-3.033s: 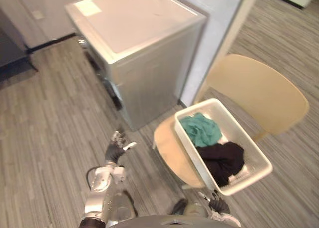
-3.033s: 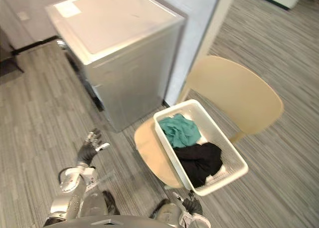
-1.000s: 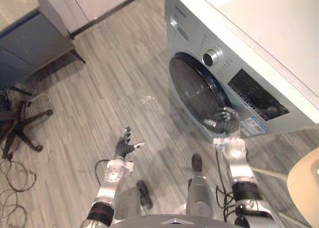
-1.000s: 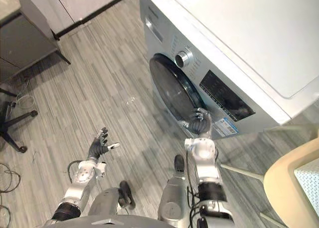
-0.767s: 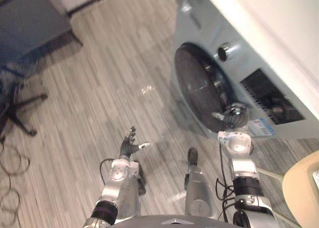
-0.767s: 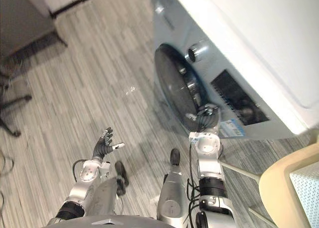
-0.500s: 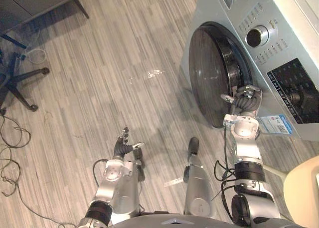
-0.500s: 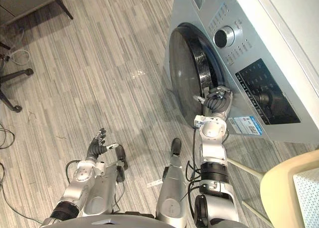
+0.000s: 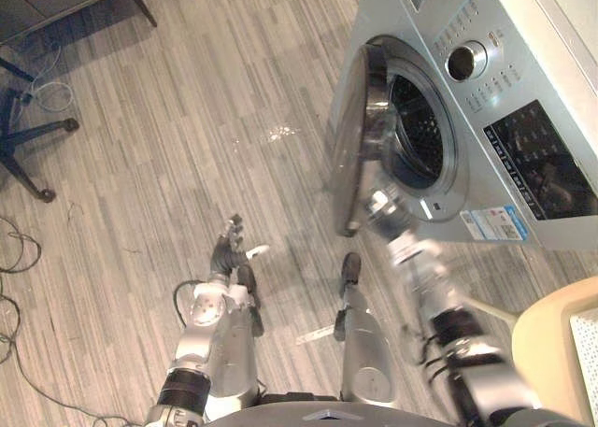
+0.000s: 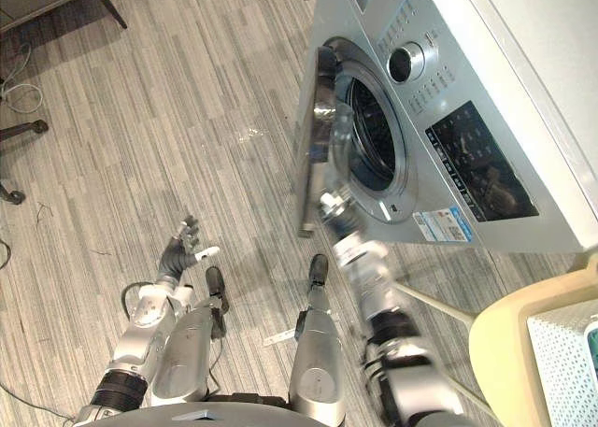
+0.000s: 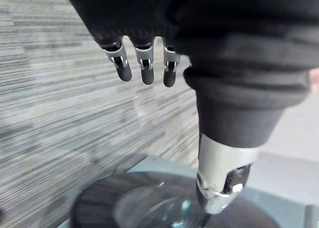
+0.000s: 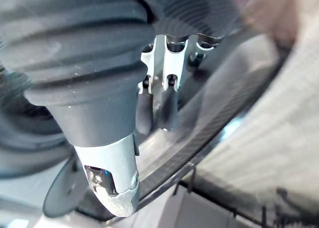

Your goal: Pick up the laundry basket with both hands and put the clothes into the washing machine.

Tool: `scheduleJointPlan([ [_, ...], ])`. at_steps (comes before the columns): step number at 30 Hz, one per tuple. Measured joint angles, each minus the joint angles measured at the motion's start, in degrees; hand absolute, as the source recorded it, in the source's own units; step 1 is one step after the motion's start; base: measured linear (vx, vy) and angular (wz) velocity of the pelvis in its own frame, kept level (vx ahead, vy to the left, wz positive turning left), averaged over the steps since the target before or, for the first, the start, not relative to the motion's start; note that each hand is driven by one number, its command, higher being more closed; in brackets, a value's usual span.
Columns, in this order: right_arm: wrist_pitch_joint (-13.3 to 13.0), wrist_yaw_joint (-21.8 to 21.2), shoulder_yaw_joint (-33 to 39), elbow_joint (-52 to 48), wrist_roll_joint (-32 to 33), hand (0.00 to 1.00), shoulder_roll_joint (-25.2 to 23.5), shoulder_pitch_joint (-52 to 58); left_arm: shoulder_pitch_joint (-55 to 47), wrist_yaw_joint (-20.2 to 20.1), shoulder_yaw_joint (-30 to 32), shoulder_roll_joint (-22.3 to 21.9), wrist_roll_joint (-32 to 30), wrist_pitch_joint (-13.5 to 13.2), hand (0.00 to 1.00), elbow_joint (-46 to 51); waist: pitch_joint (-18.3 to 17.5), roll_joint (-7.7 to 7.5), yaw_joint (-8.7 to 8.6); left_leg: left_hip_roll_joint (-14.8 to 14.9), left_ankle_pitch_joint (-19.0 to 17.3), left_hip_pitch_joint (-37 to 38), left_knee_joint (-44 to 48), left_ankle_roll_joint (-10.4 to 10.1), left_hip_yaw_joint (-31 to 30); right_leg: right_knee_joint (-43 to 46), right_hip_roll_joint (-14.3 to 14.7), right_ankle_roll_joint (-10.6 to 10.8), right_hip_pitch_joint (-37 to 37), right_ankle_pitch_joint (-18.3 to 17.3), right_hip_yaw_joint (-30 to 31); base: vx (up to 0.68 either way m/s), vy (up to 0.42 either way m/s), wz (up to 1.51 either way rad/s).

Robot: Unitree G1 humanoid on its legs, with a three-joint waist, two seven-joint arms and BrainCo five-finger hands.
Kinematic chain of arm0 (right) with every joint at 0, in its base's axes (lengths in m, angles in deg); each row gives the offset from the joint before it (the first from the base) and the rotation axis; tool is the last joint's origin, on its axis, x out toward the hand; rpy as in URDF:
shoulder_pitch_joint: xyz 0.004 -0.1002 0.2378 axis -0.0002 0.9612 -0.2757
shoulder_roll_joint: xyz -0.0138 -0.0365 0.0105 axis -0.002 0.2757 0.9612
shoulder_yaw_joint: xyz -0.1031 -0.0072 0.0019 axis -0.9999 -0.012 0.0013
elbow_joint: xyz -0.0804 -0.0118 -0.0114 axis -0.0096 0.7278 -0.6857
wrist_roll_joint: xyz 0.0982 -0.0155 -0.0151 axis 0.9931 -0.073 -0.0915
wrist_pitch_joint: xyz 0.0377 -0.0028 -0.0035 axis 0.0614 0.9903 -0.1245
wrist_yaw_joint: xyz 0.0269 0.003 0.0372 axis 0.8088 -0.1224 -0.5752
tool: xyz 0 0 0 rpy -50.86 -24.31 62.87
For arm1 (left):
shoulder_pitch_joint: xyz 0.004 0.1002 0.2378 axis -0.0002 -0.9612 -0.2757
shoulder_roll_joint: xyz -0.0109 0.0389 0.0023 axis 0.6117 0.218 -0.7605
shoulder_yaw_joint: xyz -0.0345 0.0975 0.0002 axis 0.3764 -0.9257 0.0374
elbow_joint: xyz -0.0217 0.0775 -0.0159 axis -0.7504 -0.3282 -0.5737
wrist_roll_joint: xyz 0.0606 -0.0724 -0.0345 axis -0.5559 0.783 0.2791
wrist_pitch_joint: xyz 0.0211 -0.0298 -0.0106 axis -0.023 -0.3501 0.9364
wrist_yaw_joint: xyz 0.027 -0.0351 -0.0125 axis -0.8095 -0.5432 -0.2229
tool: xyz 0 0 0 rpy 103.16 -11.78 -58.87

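You have the washing machine (image 9: pixel 523 119) drum opening (image 9: pixel 416 133) uncovered at upper right. Its door (image 9: pixel 350 156) stands edge-on just left of that mouth, walling it off from the left side. The wood floor (image 9: pixel 187 119) is bare across the upper left and centre. An office chair base (image 9: pixel 28 156) sits at the left edge, and a tan chair (image 9: pixel 551 343) fills the lower right corner.

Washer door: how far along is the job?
Done: door stands open, drum exposed. In hand: right robot hand open, pushing the door; left robot hand open, idle. Left: basket sits on the chair, unlifted; nothing loaded.
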Motion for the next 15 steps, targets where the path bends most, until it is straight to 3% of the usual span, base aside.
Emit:
scheduleJointPlan([
  [2, 1.7, -0.4, -6.0, 2.9, 2.2, 0.0, -3.9, 5.0, 0.9, 3.0, 1.9, -0.4, -1.4, 0.4, 0.0, 4.7, -0.4, 0.5, 0.08, -0.6, 1.2, 1.4, -1.7, 0.2, 0.0, 0.0, -0.4, 0.3, 1.1, -0.3, -0.6, 0.08, 0.017, 0.13],
  [4, 2.1, -0.5, -7.3, 4.1, 2.3, 0.0, -5.1, 7.8, 1.3, 4.7, 2.7, -0.5, -3.0, 0.6, 0.0, 7.3, -0.4, 0.45, -0.03, -1.1, 1.4, 3.0, -2.5, 0.4, 0.1, 0.0, -0.9, 0.8, 2.5, -0.7, -0.9, 0.07, 0.034, 0.13],
  [6, 2.5, -0.5, -7.6, 5.8, 1.1, 0.0, -5.0, 11.4, 1.8, 8.3, 3.5, -1.3, -5.7, 0.6, 0.0, 11.5, -3.0, 0.27, -0.34, -1.9, 1.3, 4.7, -3.2, 0.6, 0.4, 0.0, -1.6, 1.4, 4.0, -1.3, -1.0, 0.08, 0.056, 0.07],
  [10, 2.3, -0.5, -7.6, 8.3, -3.3, 0.0, -3.6, 11.6, 4.0, 11.6, 3.2, -1.3, -7.4, -0.6, 0.0, 14.0, -5.9, 0.07, -0.84, -2.3, 1.2, 5.8, -3.3, 0.6, 1.0, 0.1, -2.0, 1.5, 4.6, -1.4, -0.6, 0.03, 0.031, -0.04],
  [15, 1.4, -0.5, -7.6, 10.6, -9.3, 0.0, -3.7, 10.7, 8.1, 10.0, -5.5, 2.2, -7.4, -2.2, 0.0, 13.9, -6.5, -0.07, -1.98, -2.2, 0.4, 6.6, -3.3, 0.3, 1.5, 0.1, -2.1, 1.1, 5.0, -1.8, -0.2, -0.06, 0.016, -0.06],
])
